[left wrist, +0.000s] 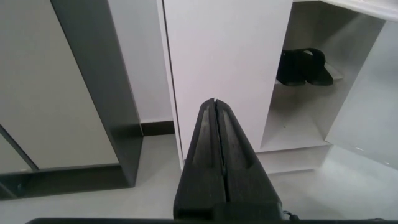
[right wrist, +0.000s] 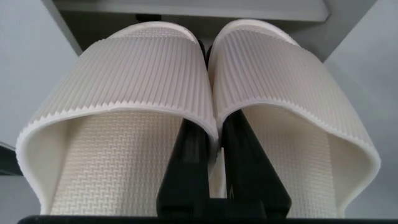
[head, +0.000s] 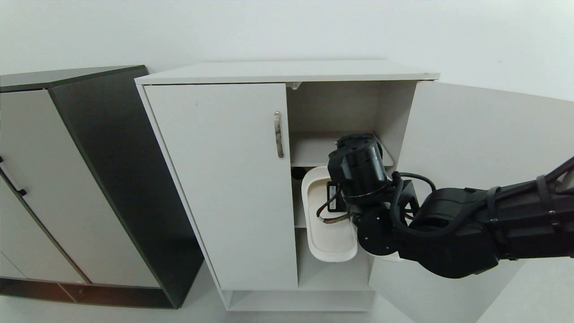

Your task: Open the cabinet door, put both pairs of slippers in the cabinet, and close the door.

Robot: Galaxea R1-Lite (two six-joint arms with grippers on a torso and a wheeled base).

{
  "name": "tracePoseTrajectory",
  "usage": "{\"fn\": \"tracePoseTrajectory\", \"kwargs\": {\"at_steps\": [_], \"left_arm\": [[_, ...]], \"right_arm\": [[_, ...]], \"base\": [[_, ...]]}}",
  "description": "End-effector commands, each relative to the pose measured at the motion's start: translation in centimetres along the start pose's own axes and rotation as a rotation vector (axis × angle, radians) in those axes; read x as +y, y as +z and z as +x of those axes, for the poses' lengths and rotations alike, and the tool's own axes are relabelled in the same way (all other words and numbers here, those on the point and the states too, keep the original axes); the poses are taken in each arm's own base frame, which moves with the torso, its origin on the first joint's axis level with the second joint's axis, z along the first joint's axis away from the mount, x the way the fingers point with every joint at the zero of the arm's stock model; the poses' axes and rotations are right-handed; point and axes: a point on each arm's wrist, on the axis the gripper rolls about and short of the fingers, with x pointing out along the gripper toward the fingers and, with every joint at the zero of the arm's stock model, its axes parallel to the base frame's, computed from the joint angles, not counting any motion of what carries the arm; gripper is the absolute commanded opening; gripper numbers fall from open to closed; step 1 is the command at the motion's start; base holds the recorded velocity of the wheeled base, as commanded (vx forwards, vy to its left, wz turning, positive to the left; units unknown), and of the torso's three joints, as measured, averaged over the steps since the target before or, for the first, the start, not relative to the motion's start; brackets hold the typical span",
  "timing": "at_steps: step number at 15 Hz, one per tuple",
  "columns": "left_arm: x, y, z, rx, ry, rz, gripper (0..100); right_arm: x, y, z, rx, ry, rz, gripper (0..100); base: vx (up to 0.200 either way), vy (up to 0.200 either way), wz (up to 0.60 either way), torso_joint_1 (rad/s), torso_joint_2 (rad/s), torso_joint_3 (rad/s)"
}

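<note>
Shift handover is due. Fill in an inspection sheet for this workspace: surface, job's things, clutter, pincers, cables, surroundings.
Surface: pale floor under the white cabinet.
Job's things: right door open, left door shut; black slippers on a shelf inside; white slippers held at the opening.
Clutter: nothing seen.
Pincers: right pincer shut on the white slippers' inner edges; left pincer shut, holding nothing, in front of the cabinet.
Cables: black cable looped behind the right pincer.
Surroundings: dark grey cabinet to the left; white wall behind.
</note>
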Motion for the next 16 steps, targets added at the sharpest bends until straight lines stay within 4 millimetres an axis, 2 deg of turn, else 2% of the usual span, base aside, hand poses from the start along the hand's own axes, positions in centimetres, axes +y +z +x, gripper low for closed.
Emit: {"fn": "tracePoseTrajectory", "kwargs": {"at_steps": [1,8,16], "left_arm": [[0.00,0.00,0.00,0.000,0.000,0.000,0],[0.00,0.00,0.00,0.000,0.000,0.000,0],[0.00,0.00,0.00,0.000,0.000,0.000,0]], "right_arm": [[-0.19,0.63,-0.38,-0.017,0.005,0.010,0],[-0.07,1.07,-0.32,-0.054,0.012,0.004,0],[-0.26,0.93,-0.21,-0.051,0.007,-0.004,0]], "base": [[0.000,0.000,0.00,0.000,0.00,0.000],[0.000,0.000,0.00,0.000,0.00,0.000],[0.200,0.000,0.00,0.001,0.00,0.004]]}}
